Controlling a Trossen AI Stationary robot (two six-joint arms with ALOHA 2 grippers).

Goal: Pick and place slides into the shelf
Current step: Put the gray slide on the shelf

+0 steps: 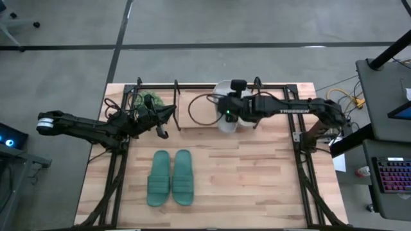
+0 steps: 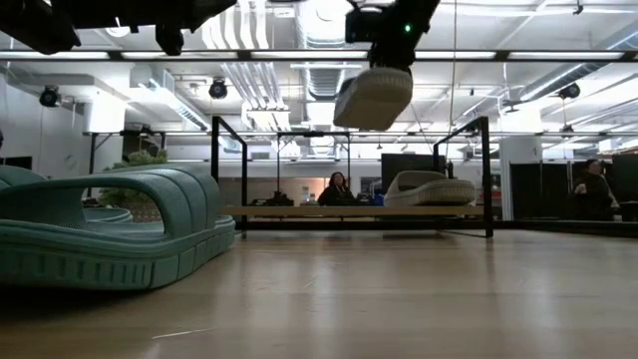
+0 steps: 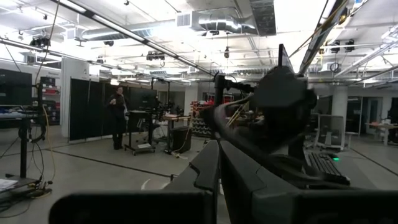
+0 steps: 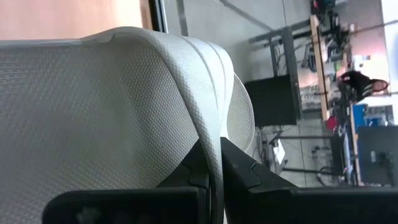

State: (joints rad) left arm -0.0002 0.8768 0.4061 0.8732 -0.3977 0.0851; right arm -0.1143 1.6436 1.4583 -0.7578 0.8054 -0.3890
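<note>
Starting at the left, our left hand (image 1: 160,128) hovers over the rear-left part of the bench (image 1: 257,186), just in front of the shelf (image 1: 176,106) and near a small green plant (image 1: 149,101); its fingers are together. Nearer the front, the teal pair of slides (image 1: 171,178) lies side by side on the bench, long axes running front to back, well apart from both hands, with bare wood open all around them. Moving right, our right hand (image 1: 226,115) is clamped on a pale slide (image 2: 373,98), the fingers pinching its edge in the wrist view, and it hangs in the air above the shelf's right half. Directly below and just beside it the other pale slide (image 2: 429,187) already sits on the shelf base. That is the relation that counts: we judge the carried slide must come down next to its mate without landing on it. The upright hooped end (image 2: 485,175) fences the right side, so free room lies toward the shelf's middle, and the left half looks open for the teal pair.
</note>
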